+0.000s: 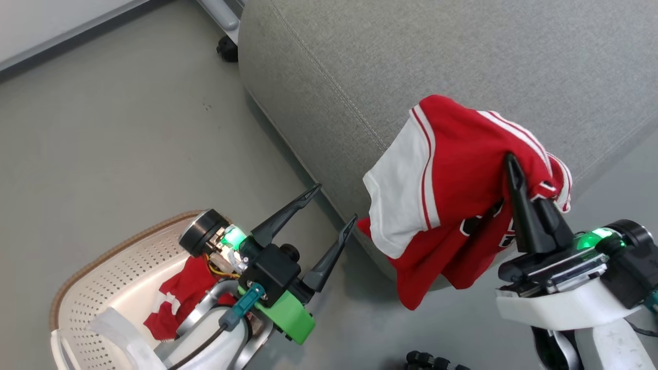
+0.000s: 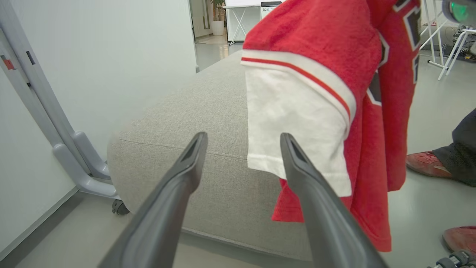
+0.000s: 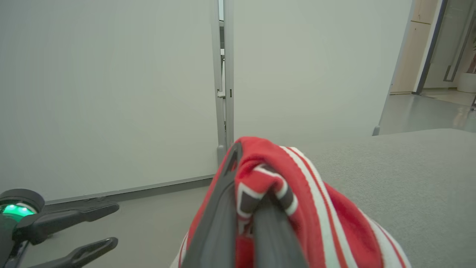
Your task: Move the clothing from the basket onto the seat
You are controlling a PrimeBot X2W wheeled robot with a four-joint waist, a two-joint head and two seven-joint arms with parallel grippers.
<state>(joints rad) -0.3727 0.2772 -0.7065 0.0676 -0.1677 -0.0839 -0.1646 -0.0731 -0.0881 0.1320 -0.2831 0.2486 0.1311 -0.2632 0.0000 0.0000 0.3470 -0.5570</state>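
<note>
Fingers [image 1: 519, 205] of the right gripper [image 1: 510, 162] are clenched on a bunched fold of the red jersey [image 1: 452, 169]. It hangs lengthwise down from them at the front edge of the seat [image 1: 462, 51], whose broad top lies just beyond the fingertips, so the coming move looks like a short reach forward by this nearer arm. Farther out, the left gripper [image 1: 335, 203] stands spread and empty between the seat and the basket [image 1: 103, 277], where the red shorts [image 1: 180, 293] lie.

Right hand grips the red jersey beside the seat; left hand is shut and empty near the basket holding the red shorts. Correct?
No: the left hand is open, fingers spread, as the head view shows. The rest holds: right hand grips the jersey beside the seat, shorts lie in the basket.
</note>
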